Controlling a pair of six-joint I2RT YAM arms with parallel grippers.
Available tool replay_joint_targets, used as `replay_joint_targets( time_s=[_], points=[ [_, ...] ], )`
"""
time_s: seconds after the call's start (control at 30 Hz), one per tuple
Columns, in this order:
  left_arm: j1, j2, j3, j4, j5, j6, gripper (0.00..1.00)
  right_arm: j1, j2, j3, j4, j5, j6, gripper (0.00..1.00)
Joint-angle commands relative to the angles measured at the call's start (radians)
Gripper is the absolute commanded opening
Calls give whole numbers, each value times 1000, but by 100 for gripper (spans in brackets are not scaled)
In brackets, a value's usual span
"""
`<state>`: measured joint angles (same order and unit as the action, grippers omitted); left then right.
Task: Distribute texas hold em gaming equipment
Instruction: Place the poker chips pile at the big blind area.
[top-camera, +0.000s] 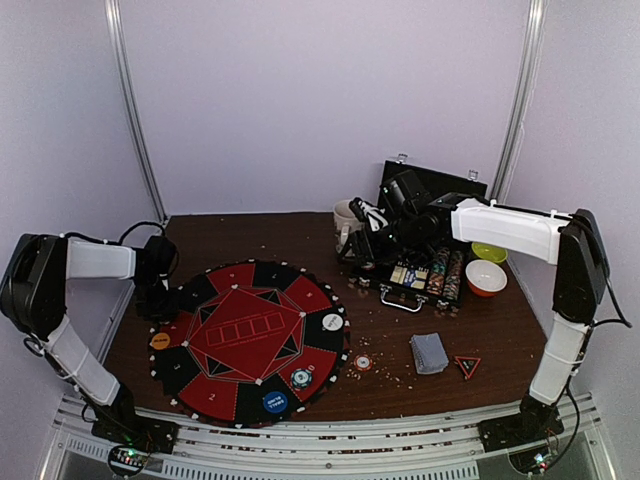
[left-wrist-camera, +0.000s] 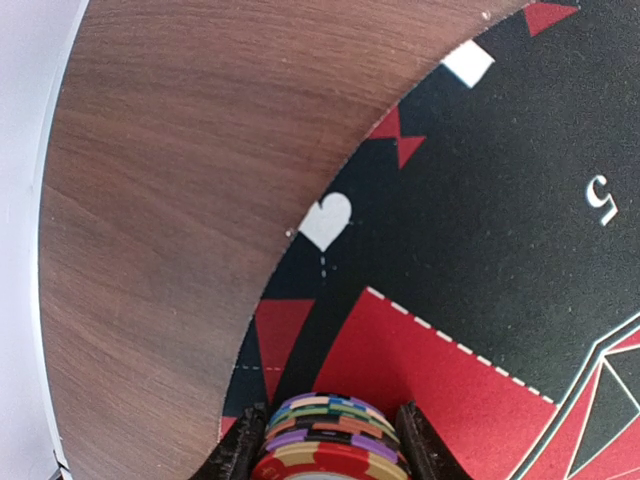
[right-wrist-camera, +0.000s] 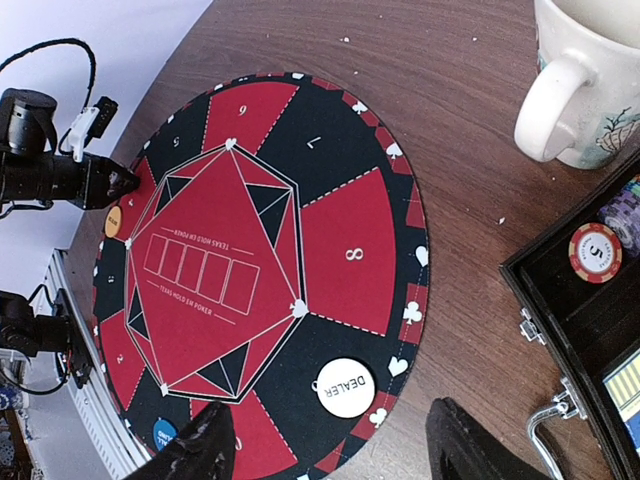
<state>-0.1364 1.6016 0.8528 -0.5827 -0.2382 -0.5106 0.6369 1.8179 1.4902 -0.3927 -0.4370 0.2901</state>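
My left gripper (left-wrist-camera: 327, 440) is shut on a stack of striped-edge poker chips (left-wrist-camera: 322, 430) just over the left rim of the round red-and-black poker mat (top-camera: 250, 340). My right gripper (right-wrist-camera: 330, 440) hangs open and empty, high beside the black chip case (top-camera: 430, 270). On the mat lie a white dealer button (right-wrist-camera: 344, 387), an orange disc (top-camera: 160, 341), a blue disc (top-camera: 274, 402) and one chip (top-camera: 301, 377). Another chip (top-camera: 362, 363) and a grey-blue card deck (top-camera: 429, 352) lie on the wood to the right of the mat.
A cream mug (top-camera: 347, 215) stands to the left of the case. An orange bowl (top-camera: 486, 277) and a yellow-green bowl (top-camera: 490, 252) sit to the case's right. A small red triangle (top-camera: 466, 365) lies next to the deck. Crumbs dot the wooden table (top-camera: 300, 240).
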Motion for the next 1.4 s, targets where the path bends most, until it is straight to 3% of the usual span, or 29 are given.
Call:
replay_joint_targets(
  time_s=[0.0,0.17,0.73,0.77,0.8,0.83,0.97,1.13,1.27,1.37],
  points=[
    [8,17,-23,60,2,-26,3,-5,-10,14,-26,17,-14,67],
    [8,24,-43,96,29,-27,28,-5,-4,32,-34,23,-15,68],
    [16,-4,-63,129,64,-23,66,-8,-26,71,-83,78,-49,70],
    [15,-12,-61,131,69,-15,69,-8,-31,70,-84,85,-54,75],
    [16,-23,-58,135,74,-5,72,-8,-38,71,-84,98,-61,91],
    [16,-40,-55,139,81,17,75,-8,-51,72,-88,120,-68,99],
    [14,-123,-30,142,80,96,89,-9,-98,99,-135,307,-122,100],
    [12,-272,27,177,75,203,97,-9,-216,92,-156,656,-221,100],
    [-5,-369,68,281,107,295,98,-16,-368,-33,-73,753,-303,100],
    [-24,-411,88,375,152,356,98,-21,-486,-156,-66,768,-213,100]
  ],
)
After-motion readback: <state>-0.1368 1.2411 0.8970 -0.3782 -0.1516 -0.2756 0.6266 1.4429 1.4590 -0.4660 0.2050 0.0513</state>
